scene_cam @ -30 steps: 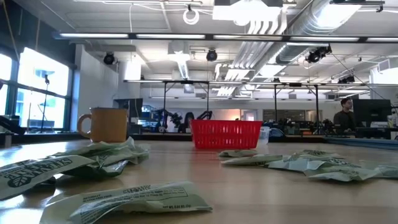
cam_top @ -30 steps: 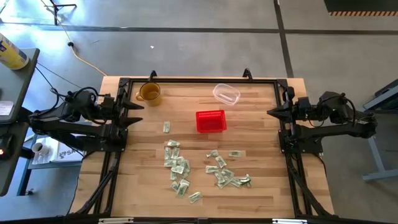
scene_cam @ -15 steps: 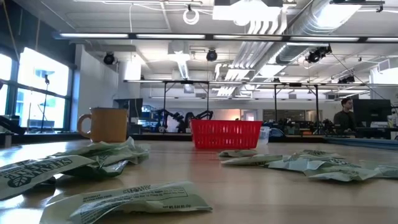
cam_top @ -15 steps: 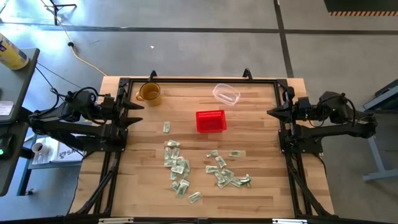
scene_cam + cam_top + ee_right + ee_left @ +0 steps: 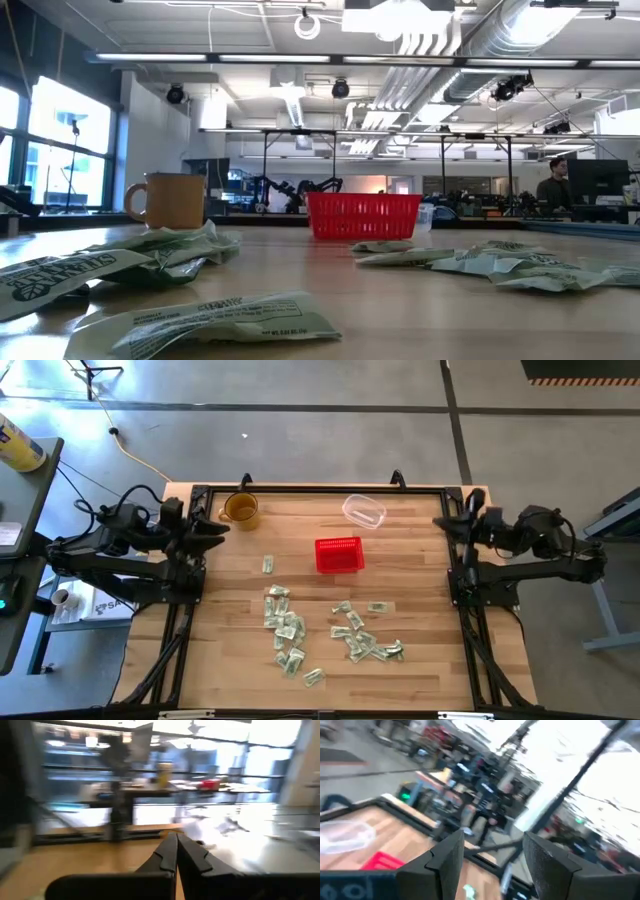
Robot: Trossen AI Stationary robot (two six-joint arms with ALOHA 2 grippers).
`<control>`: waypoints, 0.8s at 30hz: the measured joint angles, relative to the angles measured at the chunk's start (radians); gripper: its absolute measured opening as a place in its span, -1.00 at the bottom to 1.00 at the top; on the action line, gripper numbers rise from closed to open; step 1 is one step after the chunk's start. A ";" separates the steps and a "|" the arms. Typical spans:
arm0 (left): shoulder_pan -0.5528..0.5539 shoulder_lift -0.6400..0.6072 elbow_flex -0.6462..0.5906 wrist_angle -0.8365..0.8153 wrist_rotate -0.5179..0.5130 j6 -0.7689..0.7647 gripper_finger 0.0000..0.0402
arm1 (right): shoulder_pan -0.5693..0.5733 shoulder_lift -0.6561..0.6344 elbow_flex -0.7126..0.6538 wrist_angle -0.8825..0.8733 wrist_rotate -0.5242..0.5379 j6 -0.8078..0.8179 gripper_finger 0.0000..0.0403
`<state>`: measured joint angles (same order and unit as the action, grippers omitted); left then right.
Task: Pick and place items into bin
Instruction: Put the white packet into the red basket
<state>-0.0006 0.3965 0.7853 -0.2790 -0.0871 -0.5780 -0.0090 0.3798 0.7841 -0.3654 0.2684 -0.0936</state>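
- Sitting near the middle of the wooden table [image 5: 420, 660]: the red basket [image 5: 339, 554], upright.
- Scattered nearer the front edge than the red basket: wrinkled green-and-white packets [image 5: 287, 635] in two loose clusters, one front-left, the other [image 5: 362, 640] front-right of the red basket.
- Lying alone just left of the red basket: a single packet [image 5: 268, 564].
- Resting behind the red basket, slightly to its right: a clear plastic container [image 5: 364, 511].
- Standing well left of the red basket, near the table's back-left corner: an amber mug [image 5: 240, 509].
- Hovering far left of the red basket, at the table's left edge beside the amber mug: the left gripper [image 5: 212, 528], fingers [image 5: 447, 857] spread apart, holding nothing.
- Hovering far right of the red basket, at the table's right edge: the right gripper [image 5: 442, 523], fingers [image 5: 167, 851] pressed together, empty.
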 joint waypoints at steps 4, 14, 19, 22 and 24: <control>0.000 0.008 0.000 0.000 -0.058 -0.043 0.18 | 0.000 0.002 0.000 0.001 0.122 -0.027 -1.00; 0.000 0.142 0.000 0.001 -0.100 -0.302 0.18 | 0.001 0.027 0.000 0.187 0.056 0.375 -1.00; 0.000 0.247 0.000 0.007 -0.077 -0.485 0.18 | 0.001 0.068 0.000 0.263 0.014 0.511 -1.00; 0.000 0.305 0.000 0.007 -0.031 -0.499 0.18 | 0.001 0.095 0.000 0.284 0.015 0.498 -1.00; 0.000 0.330 -0.001 0.007 0.011 -0.499 0.18 | -0.001 0.104 0.000 0.305 0.077 0.464 -1.00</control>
<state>-0.0005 0.7270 0.7846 -0.2718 -0.0762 -1.0775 -0.0104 0.4837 0.7841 -0.0609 0.3451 0.3707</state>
